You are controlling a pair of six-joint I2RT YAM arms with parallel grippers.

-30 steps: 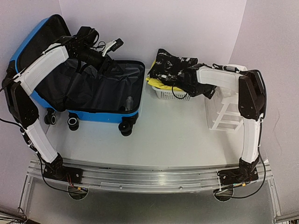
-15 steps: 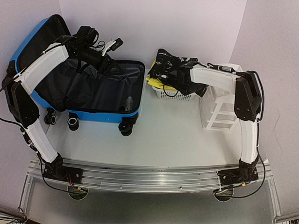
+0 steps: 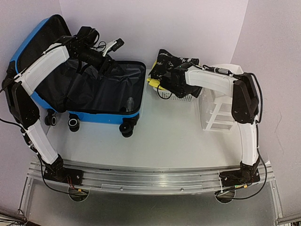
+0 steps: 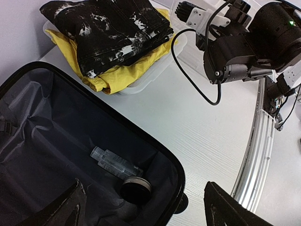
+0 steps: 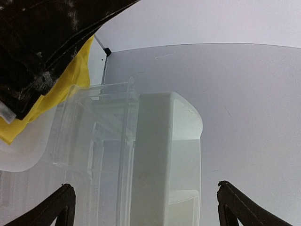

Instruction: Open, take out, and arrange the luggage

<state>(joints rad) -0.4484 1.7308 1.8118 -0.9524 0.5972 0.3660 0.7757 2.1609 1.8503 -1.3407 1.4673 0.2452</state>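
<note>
the large bright blue hard-shell suitcase (image 3: pixel 94 116) lies open on the left part of the white bench (image 3: pixel 164 136). its base is flat, with the black wheels turned toward the near edge. its lid stands tilted up behind and to the left of the base, close to the wall. both halves show black fabric lining. inside the suitcase base, near its right front corner, a small clear plastic bottle (image 4: pixel 113 162) lies on its side. a round black-rimmed cap or jar (image 4: pixel 135 186) sits just beside the bottle; whether the two touch i cannot tell.

the left hand (image 4: pixel 148 207) hovers above the rear of the suitcase base. its two dark fingers are spread wide and released, with nothing between them.

just to the right of the suitcase stands a white slatted plastic basket (image 3: pixel 181 97). a yellow cloth (image 4: pixel 127 70) spills over the basket's rim. a folded black-and-white patterned soft fabric piece (image 3: pixel 176 63) lies on top of the cloth.

the right hand (image 5: pixel 150 207) is at the near side of that basket, between the suitcase and a translucent white plastic drawer rack (image 3: pixel 218 110), which stands further right of the suitcase and well apart from it. the right hand's fingers are spread fully and grasp nothing. its wrist view looks past the fabric pile toward the rack. whether this hand touches the basket i cannot tell.
</note>
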